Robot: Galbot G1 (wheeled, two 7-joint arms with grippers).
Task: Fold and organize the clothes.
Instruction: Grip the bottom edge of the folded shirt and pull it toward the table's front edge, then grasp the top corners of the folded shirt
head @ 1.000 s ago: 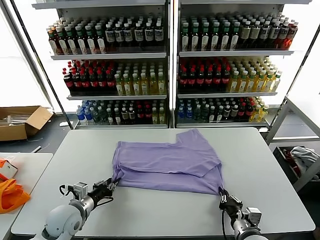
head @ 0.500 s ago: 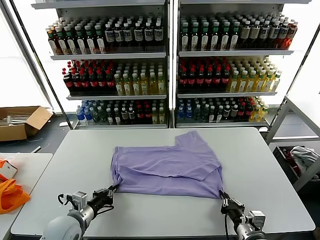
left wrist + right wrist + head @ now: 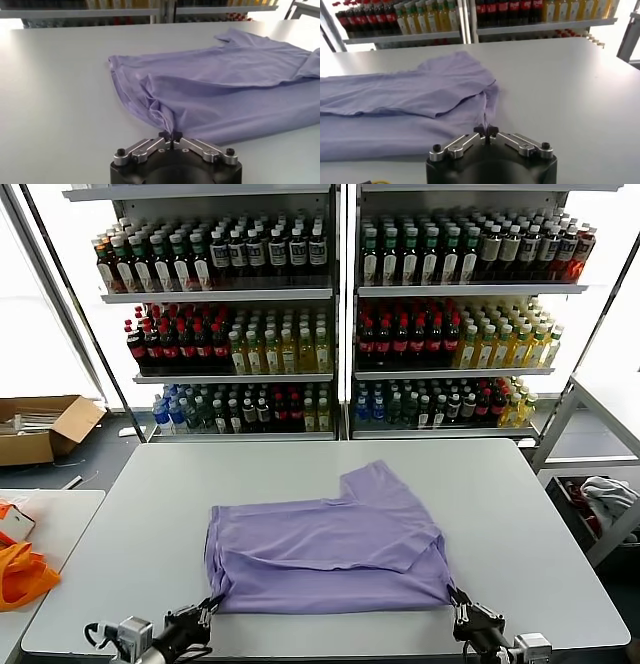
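From the head: lavender T-shirt [image 3: 325, 544] lying flat on the grey table [image 3: 150, 514], a bit near of the middle, already folded once, one sleeve poking toward the far shelves of bottles [image 3: 330, 324]. Left gripper [image 3: 205, 612] at the near left corner of the shirt, right gripper [image 3: 458, 597] at the near right corner, both low by the near table edge. Orange fabric [image 3: 22, 574] on a side table far to the left, not part of the job.

From the left wrist: left gripper [image 3: 170, 136] clenched, pinching a bunched bit of shirt corner [image 3: 162, 117]. Cloth pulled into little wrinkles there.

From the right wrist: right gripper [image 3: 486, 132] clenched too, nipping the shirt edge [image 3: 487, 107] where the layers meet.

Step in hand, most likely: both corners held, dragging the shirt toward the near table edge. Next move, as a guess: let go of both corners, leaving the shirt about where it is. Even pull needed, or the shirt goes crooked.
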